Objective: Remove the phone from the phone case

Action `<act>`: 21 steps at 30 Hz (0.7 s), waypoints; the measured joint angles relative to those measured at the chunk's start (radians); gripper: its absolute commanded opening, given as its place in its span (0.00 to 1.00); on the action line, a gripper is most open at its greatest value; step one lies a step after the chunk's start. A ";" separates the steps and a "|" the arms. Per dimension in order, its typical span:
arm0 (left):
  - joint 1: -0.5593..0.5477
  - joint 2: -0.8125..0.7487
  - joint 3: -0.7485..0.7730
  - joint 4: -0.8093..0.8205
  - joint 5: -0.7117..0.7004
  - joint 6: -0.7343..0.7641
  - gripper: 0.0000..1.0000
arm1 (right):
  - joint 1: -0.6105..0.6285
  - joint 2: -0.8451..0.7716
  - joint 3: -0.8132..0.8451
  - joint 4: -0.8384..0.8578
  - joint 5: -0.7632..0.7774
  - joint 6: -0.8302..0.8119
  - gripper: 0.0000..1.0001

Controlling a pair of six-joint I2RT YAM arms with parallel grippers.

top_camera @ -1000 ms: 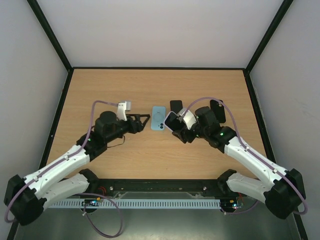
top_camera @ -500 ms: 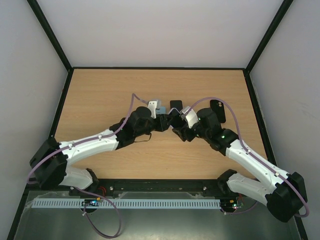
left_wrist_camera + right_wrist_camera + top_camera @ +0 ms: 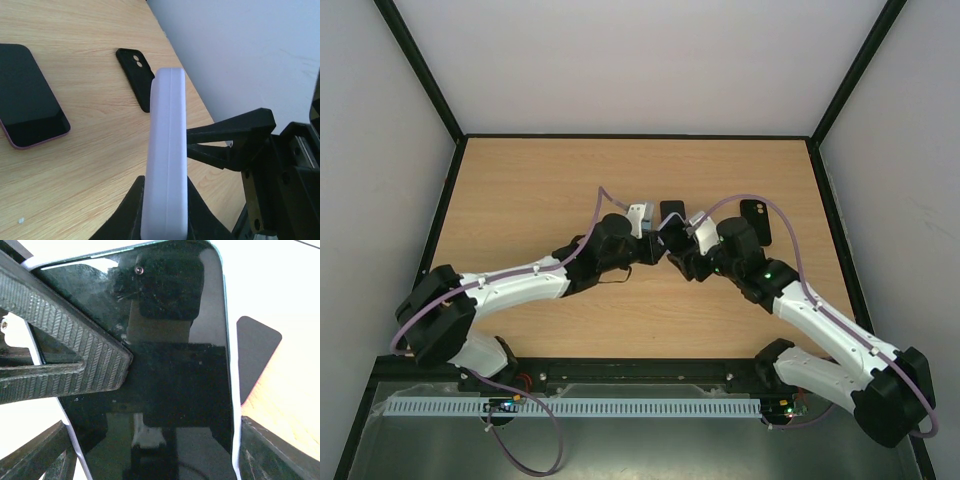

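The phone, its dark screen (image 3: 165,365) filling the right wrist view, sits in a pale lilac phone case (image 3: 167,140) held up off the table. My right gripper (image 3: 162,452) is shut across the case's width, one finger on each long side. My left gripper (image 3: 165,182) is shut on the case's thickness from the other side; its ribbed fingertip (image 3: 70,345) presses on the screen. In the top view both grippers, left (image 3: 656,248) and right (image 3: 680,252), meet at mid-table around the phone case (image 3: 670,235).
A second phone (image 3: 30,95) with a pink rim lies screen-up on the wooden table (image 3: 520,190). A black empty case (image 3: 136,70) lies beyond it, near the right wall (image 3: 755,220). Black frame rails edge the table.
My left arm swung right from mid-left of the table to the held phone case and its jaws closed on it. The right gripper kept its hold and barely moved.
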 measured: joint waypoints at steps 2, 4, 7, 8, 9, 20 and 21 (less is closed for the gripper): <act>0.006 0.000 0.000 0.009 0.018 0.013 0.03 | -0.002 -0.005 0.000 0.000 -0.005 -0.002 0.79; 0.021 0.000 0.000 0.016 0.039 0.013 0.02 | -0.005 -0.010 0.000 0.000 -0.010 -0.006 0.98; 0.042 -0.013 -0.004 0.007 0.070 0.017 0.02 | -0.003 -0.015 0.006 -0.002 -0.026 -0.034 0.97; 0.055 -0.022 -0.005 -0.006 0.088 0.024 0.02 | 0.000 -0.019 0.013 -0.005 -0.032 -0.044 0.98; 0.074 -0.035 -0.006 -0.023 0.113 0.035 0.02 | 0.001 -0.025 0.023 -0.012 -0.037 -0.050 0.98; 0.275 -0.251 0.034 -0.319 0.487 0.328 0.03 | 0.001 -0.078 0.156 -0.144 -0.253 -0.098 0.79; 0.275 -0.256 0.037 -0.339 0.517 0.351 0.03 | 0.001 -0.078 0.160 -0.162 -0.291 -0.111 0.78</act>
